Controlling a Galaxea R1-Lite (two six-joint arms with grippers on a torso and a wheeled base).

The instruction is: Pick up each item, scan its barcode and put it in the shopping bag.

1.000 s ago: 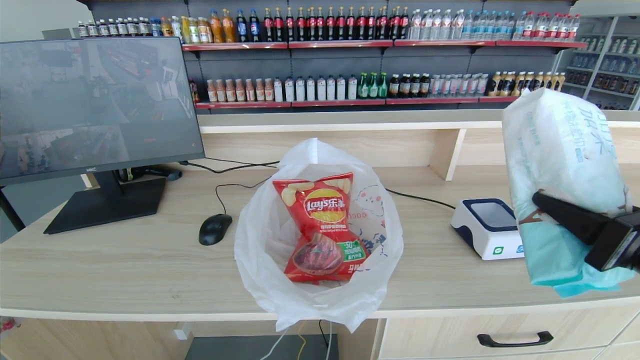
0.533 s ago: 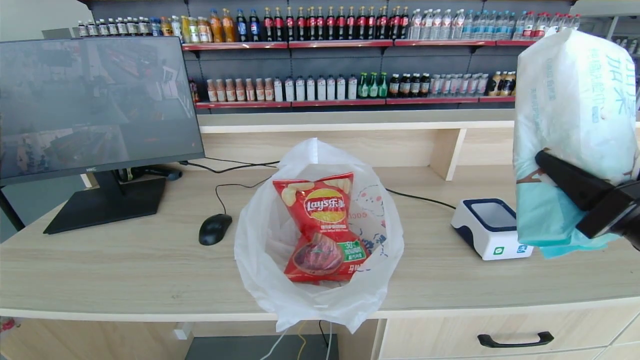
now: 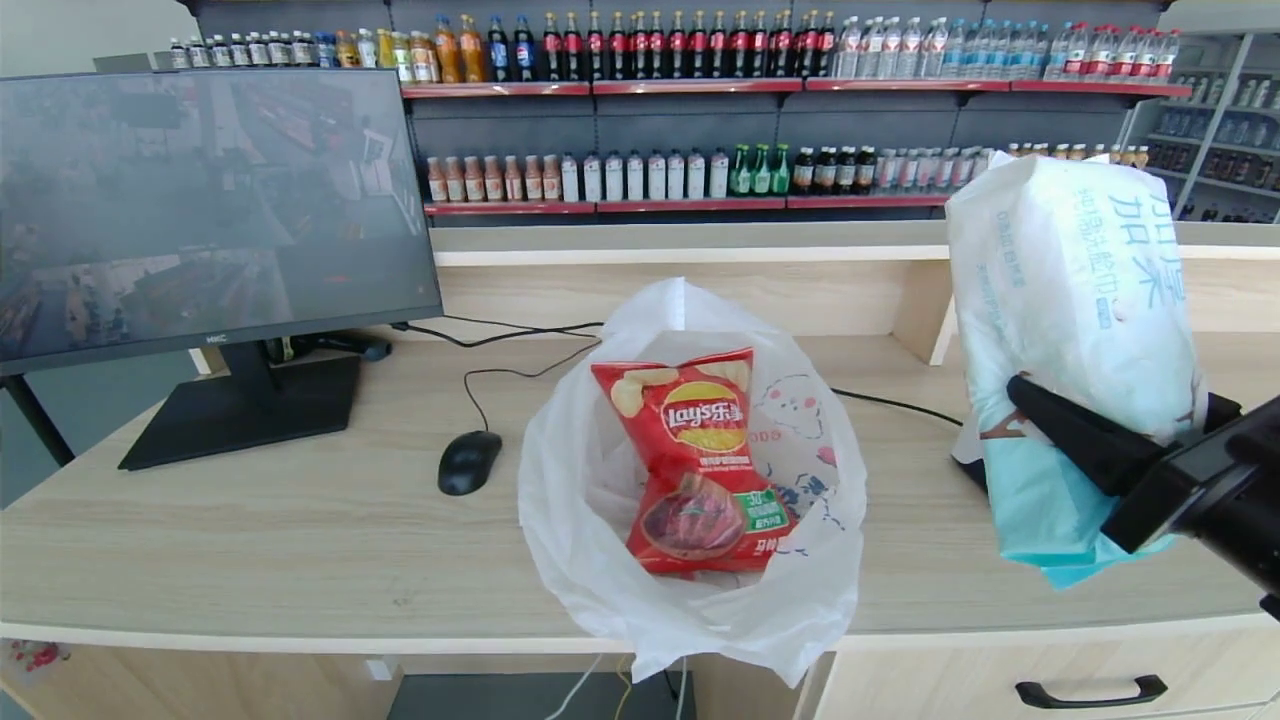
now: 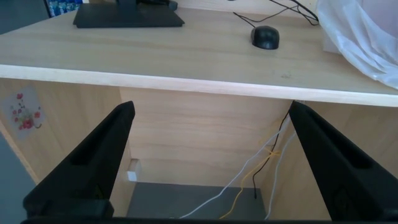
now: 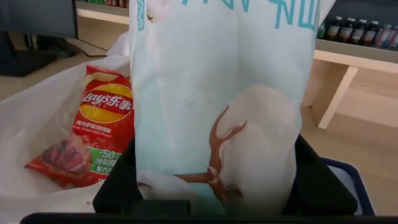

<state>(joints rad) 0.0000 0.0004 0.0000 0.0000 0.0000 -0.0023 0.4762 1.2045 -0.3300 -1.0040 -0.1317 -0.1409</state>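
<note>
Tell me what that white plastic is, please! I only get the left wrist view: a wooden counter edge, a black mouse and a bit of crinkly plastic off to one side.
Observer: It is a shopping bag standing open on the counter, with a red bag of crisps inside.
Operator: Is the other arm doing anything?
Observer: The right arm's jaws are shut on a white and teal tissue pack, held upright in the air to the right of the bag.
Operator: Where would it get scanned?
Observer: A barcode scanner sits on the counter, mostly hidden behind the pack.
</note>
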